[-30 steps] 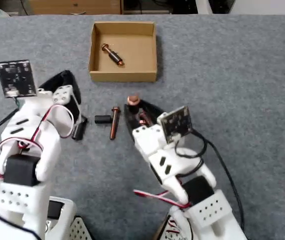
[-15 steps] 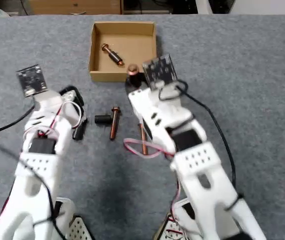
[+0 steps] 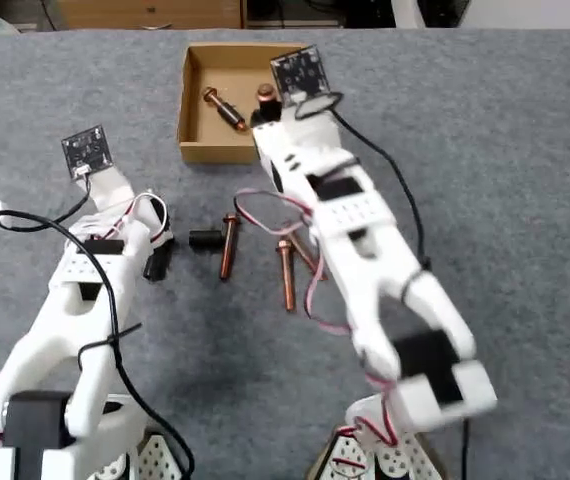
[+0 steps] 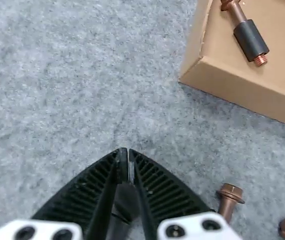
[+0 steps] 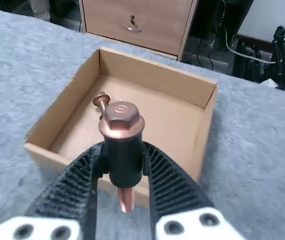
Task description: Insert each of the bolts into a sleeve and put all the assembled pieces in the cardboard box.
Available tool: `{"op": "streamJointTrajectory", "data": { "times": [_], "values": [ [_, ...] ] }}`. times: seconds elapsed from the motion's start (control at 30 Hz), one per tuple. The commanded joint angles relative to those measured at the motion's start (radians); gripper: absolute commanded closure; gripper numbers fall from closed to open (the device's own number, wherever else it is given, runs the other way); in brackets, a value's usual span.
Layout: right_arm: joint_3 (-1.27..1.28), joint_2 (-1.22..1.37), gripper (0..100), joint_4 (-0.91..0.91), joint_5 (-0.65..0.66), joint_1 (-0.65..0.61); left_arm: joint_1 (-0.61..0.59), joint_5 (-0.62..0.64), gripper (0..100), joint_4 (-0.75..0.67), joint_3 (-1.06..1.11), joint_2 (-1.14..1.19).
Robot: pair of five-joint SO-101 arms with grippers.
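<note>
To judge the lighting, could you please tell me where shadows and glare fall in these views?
High view: shadow on the near middle of the grey felt table. Left wrist view: shade ahead of the shut left tool and along the brown cardboard box wall. Right wrist view: mild sheen on the copper hex-head bolt in the right tool.

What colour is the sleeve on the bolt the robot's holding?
Black sleeve, on a copper bolt; clearest in the right wrist view.

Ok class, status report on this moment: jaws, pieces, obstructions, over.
Right jaws shut on sleeved bolt, at box rim. Left jaws shut, empty, over table. One piece boxed; three bolts loose. Nothing blocking.
</note>
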Motion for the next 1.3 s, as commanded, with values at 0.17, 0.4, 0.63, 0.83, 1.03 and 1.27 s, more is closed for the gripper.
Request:
{"op": "streamJointTrajectory", "data": {
  "times": [0.17, 0.4, 0.63, 0.83, 1.03, 1.27],
  "values": [
    [-0.384, 0.334, 96.3, -0.037, 0.0, 0.021, -0.006, 0.0, 98, -0.023, -0.052, 0.002],
    [-0.495, 0.443, 86.0, -0.037, 0.0, 0.021, -0.006, -0.002, 98, -0.025, -0.055, 0.007],
    [-0.492, 0.449, 85.7, -0.037, 0.0, 0.022, -0.005, -0.002, 98, -0.025, -0.058, 0.008],
    [-0.492, 0.444, 85.7, -0.035, 0.005, 0.031, -0.003, 0.005, 98, -0.025, -0.063, 0.008],
    [-0.492, 0.32, 87.5, 0.195, 0.005, 0.033, -0.012, 0.121, 88, -0.018, -0.064, 0.007],
    [-0.49, 0.157, 97.7, 0.483, 0.006, 0.031, -0.008, 0.141, 87, 0.029, -0.074, -0.002]
  ]
}}
